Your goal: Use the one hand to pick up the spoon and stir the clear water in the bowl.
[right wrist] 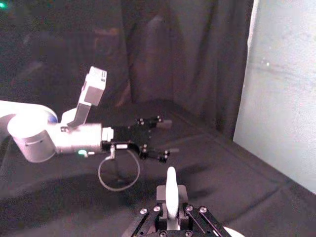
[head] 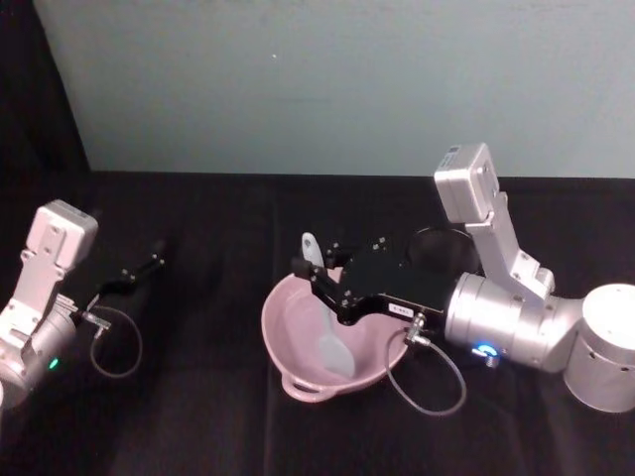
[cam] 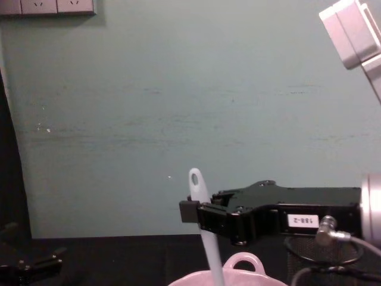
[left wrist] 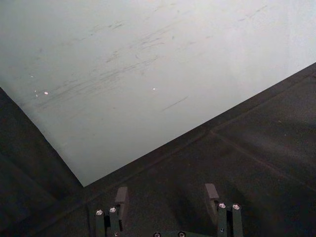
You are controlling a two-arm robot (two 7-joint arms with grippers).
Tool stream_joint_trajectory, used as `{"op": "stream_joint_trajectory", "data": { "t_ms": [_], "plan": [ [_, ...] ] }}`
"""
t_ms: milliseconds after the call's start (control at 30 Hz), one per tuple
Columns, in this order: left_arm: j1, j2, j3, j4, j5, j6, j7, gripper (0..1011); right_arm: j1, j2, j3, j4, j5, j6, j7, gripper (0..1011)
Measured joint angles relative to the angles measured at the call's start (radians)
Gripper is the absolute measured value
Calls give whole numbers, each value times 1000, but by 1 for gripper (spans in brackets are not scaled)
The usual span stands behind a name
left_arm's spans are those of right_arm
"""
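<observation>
My right gripper [head: 312,274] hangs over the far rim of the pale pink bowl [head: 286,319], shut on the white spoon [head: 327,332]. The spoon stands nearly upright, its holed handle end above the jaws and its flat blade down inside the bowl. From the chest view the spoon [cam: 205,235] runs down past the right gripper [cam: 199,214] into the bowl [cam: 243,261]. The right wrist view has the handle [right wrist: 171,187] clamped in the right gripper [right wrist: 171,203]. My left gripper [head: 154,256] rests parked at the far left, open [left wrist: 167,197] with nothing in it.
A black wire-mesh cup [head: 444,244] stands just behind the right gripper. Black cloth covers the table [head: 198,416], and a pale wall runs along its back edge. A loose cable loop [head: 432,382] hangs from the right wrist beside the bowl.
</observation>
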Motion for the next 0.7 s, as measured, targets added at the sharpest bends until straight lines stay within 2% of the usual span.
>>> {"op": "stream_joint_trajectory", "data": {
  "t_ms": [300, 467, 600, 700],
  "plan": [
    [0, 0, 0, 0, 0, 0, 0, 1005, -8, 80, 1, -91, 1, 105, -25, 121],
    [0, 0, 0, 0, 0, 0, 0, 1005, -5, 103, 2, -112, 3, 135, -27, 121],
    [0, 0, 0, 0, 0, 0, 0, 1005, -5, 110, 6, -117, 5, 128, -32, 121],
    [0, 0, 0, 0, 0, 0, 0, 1005, -10, 102, 15, -108, 6, 82, -36, 121]
  ]
}}
